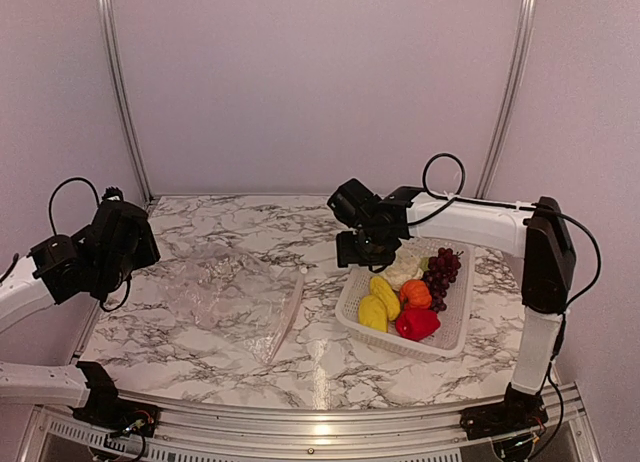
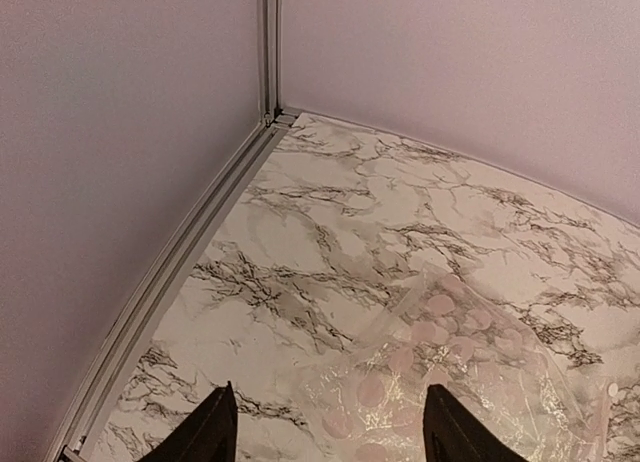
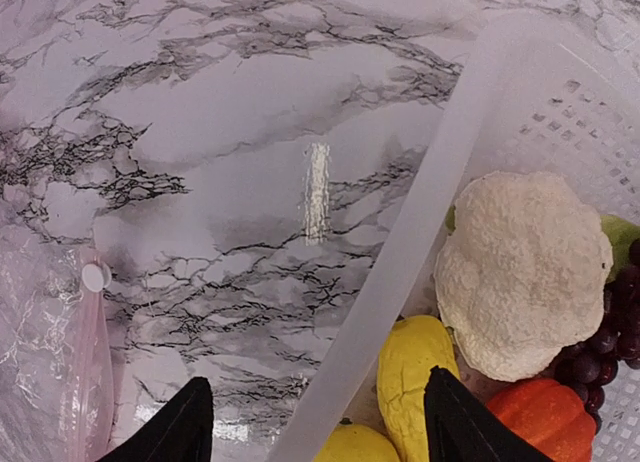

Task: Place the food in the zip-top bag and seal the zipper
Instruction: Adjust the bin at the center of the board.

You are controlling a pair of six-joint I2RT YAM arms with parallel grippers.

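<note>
The clear zip-top bag [image 1: 225, 292] lies flat on the marble table, its whitish zipper [image 1: 289, 312] along the right edge. The food sits in a white latticed basket [image 1: 455, 332]: two yellow pieces [image 1: 378, 304], a red pepper [image 1: 417, 324], an orange piece [image 1: 415, 293], white cauliflower [image 1: 404, 266] and purple grapes [image 1: 442, 272]. My right gripper [image 3: 318, 422] is open and empty, hovering over the basket's left rim [image 3: 400, 272], one finger above a yellow piece [image 3: 412, 377]. My left gripper [image 2: 328, 427] is open and empty, in the air to the left of the bag.
The basket stands at the right of the table. Pale walls with aluminium rails [image 1: 118, 82] close the back and sides. The bag's white slider tab [image 3: 95, 276] shows in the right wrist view, near the left finger.
</note>
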